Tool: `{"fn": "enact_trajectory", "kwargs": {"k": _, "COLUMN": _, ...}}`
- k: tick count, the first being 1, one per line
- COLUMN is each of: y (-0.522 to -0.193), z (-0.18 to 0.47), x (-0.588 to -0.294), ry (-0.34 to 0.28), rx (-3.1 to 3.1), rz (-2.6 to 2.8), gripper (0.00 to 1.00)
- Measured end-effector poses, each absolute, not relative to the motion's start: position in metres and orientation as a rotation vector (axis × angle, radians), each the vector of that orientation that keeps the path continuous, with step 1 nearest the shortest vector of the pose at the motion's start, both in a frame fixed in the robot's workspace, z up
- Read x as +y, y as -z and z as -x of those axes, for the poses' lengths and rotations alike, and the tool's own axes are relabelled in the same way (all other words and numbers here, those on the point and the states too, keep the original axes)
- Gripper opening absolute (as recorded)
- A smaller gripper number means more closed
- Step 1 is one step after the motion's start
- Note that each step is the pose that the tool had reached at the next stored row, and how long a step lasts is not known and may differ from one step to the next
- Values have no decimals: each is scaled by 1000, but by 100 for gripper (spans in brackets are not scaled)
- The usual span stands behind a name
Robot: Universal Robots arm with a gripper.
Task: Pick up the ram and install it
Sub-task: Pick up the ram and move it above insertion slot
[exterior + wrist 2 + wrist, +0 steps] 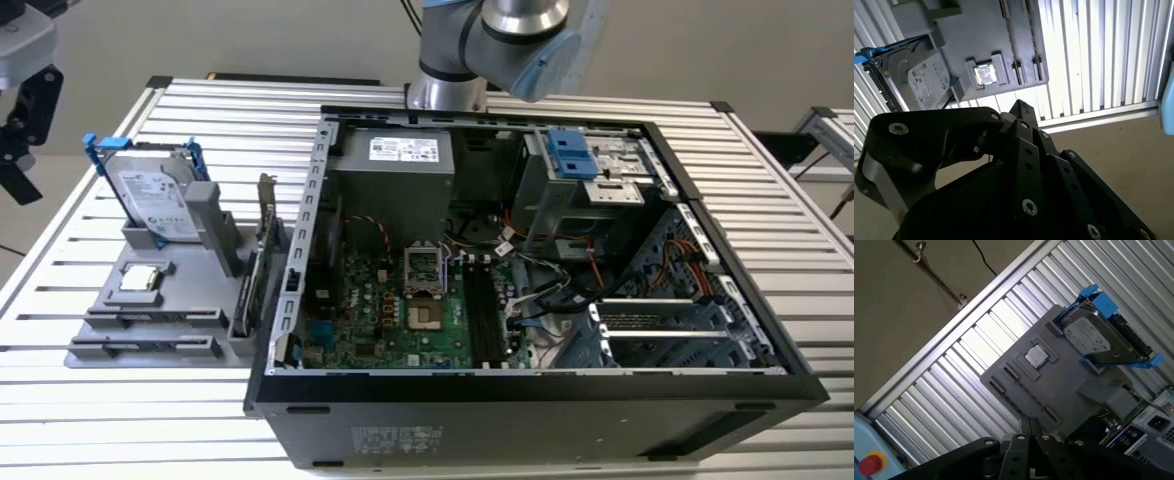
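Observation:
The ram (248,290) is a thin stick standing on edge in a slot of the grey holder (160,300), on the side nearest the exterior camera. It looks like a narrow strip (1026,392) in the first wrist view. My gripper (19,165) hangs high at the exterior view's far left, beyond the table's edge and well away from the holder. Its black fingertips meet with nothing between them in both wrist views (1029,426) (1018,107). The open computer case (534,400) shows the motherboard (387,310) with black memory slots (483,315).
The holder also carries a silver hard drive in a blue frame (154,195), a square processor (140,280) and a taller dark card with a metal bracket (271,215). The slatted metal table (120,420) lies all around. A red button (869,462) sits on a pale blue part.

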State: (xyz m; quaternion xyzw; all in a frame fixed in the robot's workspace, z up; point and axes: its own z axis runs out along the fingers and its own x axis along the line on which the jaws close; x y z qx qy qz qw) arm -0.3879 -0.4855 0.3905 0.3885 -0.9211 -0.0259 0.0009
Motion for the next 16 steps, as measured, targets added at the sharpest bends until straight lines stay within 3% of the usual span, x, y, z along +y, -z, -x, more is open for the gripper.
{"fn": "enact_trajectory", "kwargs": {"k": 16, "y": -391, "z": 388, "x": -486, "ry": 81, "rx": -2847, "rz": -1318, "gripper": 0}}
